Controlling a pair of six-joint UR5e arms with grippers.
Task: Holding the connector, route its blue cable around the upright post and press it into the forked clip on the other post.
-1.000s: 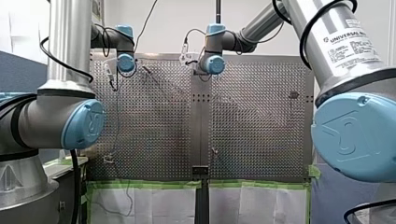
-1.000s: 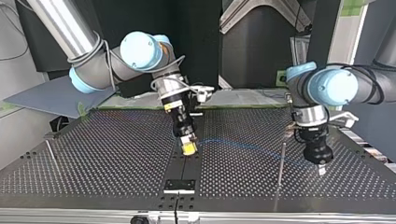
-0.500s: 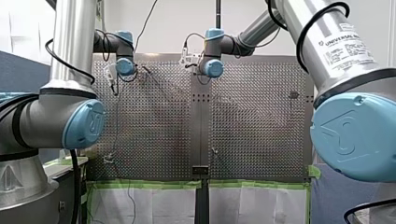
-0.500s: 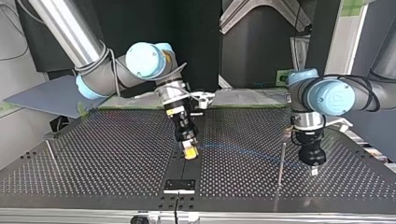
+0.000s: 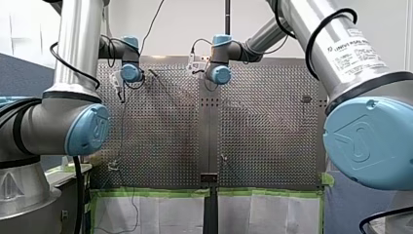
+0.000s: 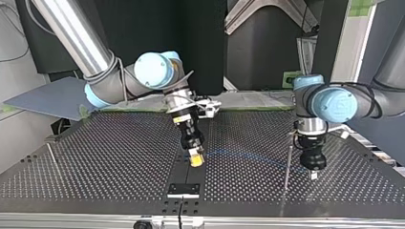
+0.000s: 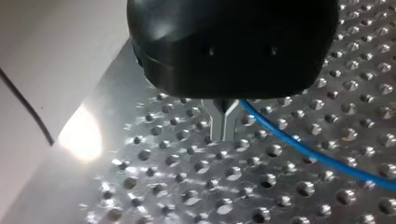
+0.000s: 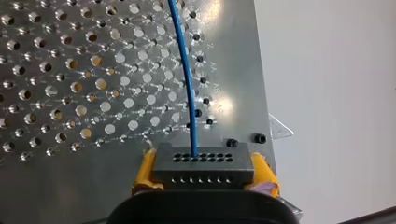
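Note:
In the right wrist view a dark grey connector (image 8: 201, 164) sits between my right gripper's yellow pads (image 8: 145, 169), and its blue cable (image 8: 186, 70) runs ahead over the perforated table. My right gripper (image 6: 195, 159) hangs over the table's middle strip. The blue cable (image 6: 248, 153) stretches from there to my left gripper (image 6: 313, 174), just beyond the upright post (image 6: 288, 161). The left gripper's metal fingers (image 7: 223, 122) are pinched together, with the cable (image 7: 322, 158) leaving at their base. A second thin post (image 6: 51, 154) stands far off at the top view's left; a clip on it cannot be made out.
A small black plate (image 6: 183, 189) is fixed on the middle strip near the table's front edge in the top view. In the front view both arms' big elbows (image 5: 85, 129) fill the sides, and green tape (image 5: 151, 191) lines the table's near edge.
My left gripper has moved toward the top view's left, closer to the upright post, with the cable's end. My right gripper has shifted slightly toward the black plate with the connector.

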